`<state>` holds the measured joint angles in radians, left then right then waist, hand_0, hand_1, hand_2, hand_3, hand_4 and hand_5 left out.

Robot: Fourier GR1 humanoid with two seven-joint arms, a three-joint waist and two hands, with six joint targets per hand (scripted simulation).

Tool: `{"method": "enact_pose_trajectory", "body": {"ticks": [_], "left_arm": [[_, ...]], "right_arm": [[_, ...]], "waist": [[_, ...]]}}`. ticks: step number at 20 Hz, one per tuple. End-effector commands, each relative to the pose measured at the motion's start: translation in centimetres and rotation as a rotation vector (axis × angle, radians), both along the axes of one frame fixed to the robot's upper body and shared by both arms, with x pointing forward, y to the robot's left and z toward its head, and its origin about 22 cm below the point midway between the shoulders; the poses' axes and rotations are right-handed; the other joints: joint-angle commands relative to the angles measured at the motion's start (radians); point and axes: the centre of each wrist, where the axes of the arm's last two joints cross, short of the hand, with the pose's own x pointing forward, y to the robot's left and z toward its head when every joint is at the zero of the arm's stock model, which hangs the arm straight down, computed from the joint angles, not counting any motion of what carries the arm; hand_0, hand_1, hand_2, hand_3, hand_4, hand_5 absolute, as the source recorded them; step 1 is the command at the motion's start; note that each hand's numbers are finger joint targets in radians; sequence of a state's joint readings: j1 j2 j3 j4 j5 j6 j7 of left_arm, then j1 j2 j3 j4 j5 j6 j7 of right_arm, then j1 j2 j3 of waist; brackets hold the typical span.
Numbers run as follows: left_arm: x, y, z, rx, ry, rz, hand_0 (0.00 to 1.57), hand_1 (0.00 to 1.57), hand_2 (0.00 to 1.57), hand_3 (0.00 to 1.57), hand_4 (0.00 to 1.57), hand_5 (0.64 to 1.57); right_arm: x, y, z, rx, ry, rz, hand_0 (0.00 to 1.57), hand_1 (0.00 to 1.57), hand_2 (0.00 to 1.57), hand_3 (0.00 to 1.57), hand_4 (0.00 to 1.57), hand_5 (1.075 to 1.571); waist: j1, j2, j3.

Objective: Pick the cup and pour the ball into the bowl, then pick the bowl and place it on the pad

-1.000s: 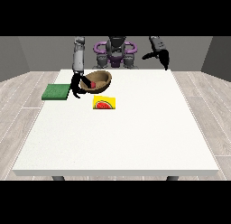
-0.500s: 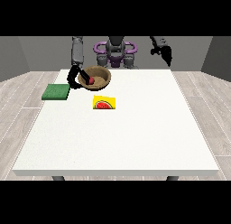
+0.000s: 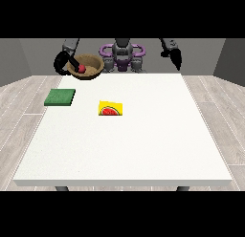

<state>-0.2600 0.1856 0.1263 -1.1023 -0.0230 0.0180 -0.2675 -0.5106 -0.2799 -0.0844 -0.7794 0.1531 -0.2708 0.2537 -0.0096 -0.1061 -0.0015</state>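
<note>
Front view: hand at the view's left [image 3: 63, 64], fingers curled on bowl [image 3: 87, 67] rim, has lifted it, ball [image 3: 82, 68] inside, clear of the table [image 3: 124, 135]; pad [image 3: 60, 97] waits at seven o'clock.

You see the hand at the view's left [image 3: 65, 65] holding the round brown wooden bowl [image 3: 89, 67] by its rim, raised above the far left corner of the large white counter [image 3: 143, 140]. A small red ball [image 3: 82, 68] sits inside the bowl. Below it, near the counter's left edge, lies the flat green square pad [image 3: 60, 97]. Just right of the pad, apart from it, lies a yellow cup with a watermelon slice [image 3: 110, 109]. The hand at the view's right [image 3: 176, 57] hangs above the far right corner, touching nothing.
</note>
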Motion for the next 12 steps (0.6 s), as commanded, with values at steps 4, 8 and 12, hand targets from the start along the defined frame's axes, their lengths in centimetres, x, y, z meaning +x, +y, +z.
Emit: {"method": "enact_pose_trajectory", "body": {"ticks": [4,8,12], "left_arm": [[0.3,-0.3,0.9,-0.020,-0.085,-0.030,0.00,0.00,0.00,0.00,1.05,1.435],[2.8,3.3,6.2,-0.026,-0.202,-0.016,0.00,0.00,0.00,0.00,1.25,1.503],[1.4,12.1,10.6,-0.040,-0.319,0.035,0.00,0.00,0.00,0.00,1.32,1.562]], "right_arm": [[-0.1,-4.1,2.9,0.014,-0.099,-0.057,1.57,1.57,1.57,0.68,0.79,1.570],[-0.6,-10.7,6.1,-0.042,-0.166,-0.060,1.57,1.57,1.57,0.22,0.88,1.570],[-2.0,-13.5,6.2,-0.037,-0.252,-0.122,1.57,1.57,1.57,0.00,0.88,1.571]], "waist": [[0.031,0.098,0.0014],[0.048,0.193,0.0018],[0.087,0.261,0.0014]]}}
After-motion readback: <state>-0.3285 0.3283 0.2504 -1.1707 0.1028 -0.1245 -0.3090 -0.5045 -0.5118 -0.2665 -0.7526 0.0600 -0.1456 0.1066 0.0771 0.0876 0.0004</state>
